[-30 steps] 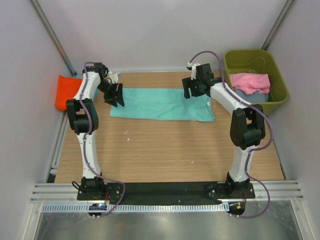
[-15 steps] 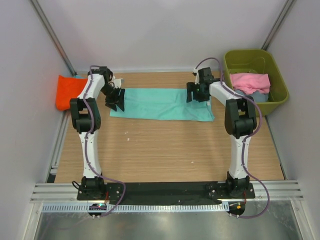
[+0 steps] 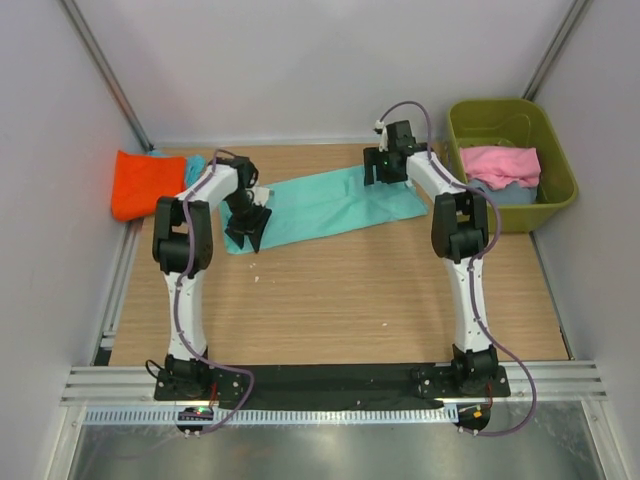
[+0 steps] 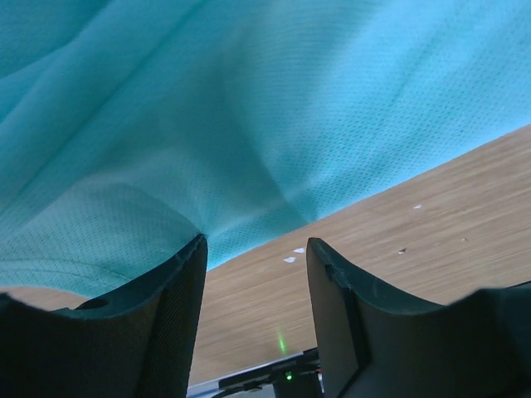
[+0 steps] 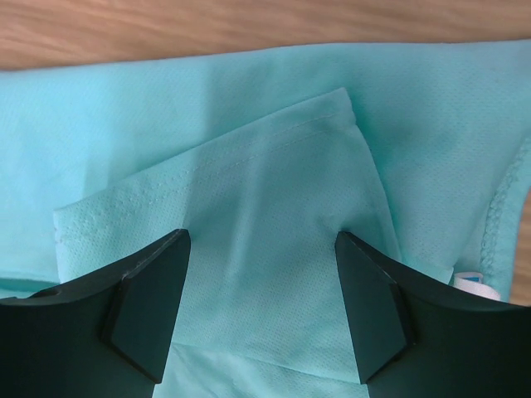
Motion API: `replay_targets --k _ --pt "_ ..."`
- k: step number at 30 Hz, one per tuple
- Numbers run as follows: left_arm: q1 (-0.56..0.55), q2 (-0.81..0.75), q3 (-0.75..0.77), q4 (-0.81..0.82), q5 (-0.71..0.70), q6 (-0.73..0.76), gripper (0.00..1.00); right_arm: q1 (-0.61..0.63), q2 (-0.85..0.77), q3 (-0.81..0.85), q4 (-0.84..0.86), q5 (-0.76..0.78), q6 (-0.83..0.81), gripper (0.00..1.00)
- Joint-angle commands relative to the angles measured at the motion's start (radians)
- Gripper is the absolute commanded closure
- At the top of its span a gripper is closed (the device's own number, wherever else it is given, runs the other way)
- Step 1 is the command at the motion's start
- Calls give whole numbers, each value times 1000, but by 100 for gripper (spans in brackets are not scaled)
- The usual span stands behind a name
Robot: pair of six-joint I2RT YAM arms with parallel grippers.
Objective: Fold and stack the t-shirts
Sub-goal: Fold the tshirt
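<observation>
The teal t-shirt (image 3: 330,205) lies folded into a long strip, slanting across the far part of the table. My left gripper (image 3: 248,225) is at its near left end. In the left wrist view its jaws (image 4: 255,242) are open, with bare wood between them and the shirt's edge (image 4: 249,108) at the left fingertip. My right gripper (image 3: 385,168) is over the shirt's far right end. It is open wide (image 5: 262,236) above a folded sleeve flap (image 5: 274,207). A folded orange t-shirt (image 3: 145,183) lies at the far left.
The olive-green bin (image 3: 500,112) stands at the far right and holds a pink t-shirt (image 3: 498,163) on a pale blue one (image 3: 510,192). A bit of turquoise cloth (image 3: 193,165) shows beside the orange shirt. The wooden table (image 3: 330,300) ends at white walls.
The shirt's left end has swung toward the near side, so the strip now lies slanted. My left gripper moved nearer and right with it. My right gripper shifted slightly toward the far side.
</observation>
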Motion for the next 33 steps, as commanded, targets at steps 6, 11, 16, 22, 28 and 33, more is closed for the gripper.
replay_targets --k 6,11,16,22,28,33 --pt "-170 -121 -166 66 -113 -18 42 25 77 173 55 42 -35 22" --pt "-205 -237 -162 66 -234 27 35 26 -10 118 33 50 -68 22" --pt "-209 -318 -194 72 -371 158 35 26 -110 23 33 56 -70 22" --pt "-210 -341 -312 147 -388 246 40 26 -174 -28 27 61 -78 22" --pt "-209 -323 -375 159 -348 275 42 26 -228 -80 30 76 -93 21" --pt "-209 -286 -381 193 -374 307 44 26 -248 -117 29 78 -98 21"
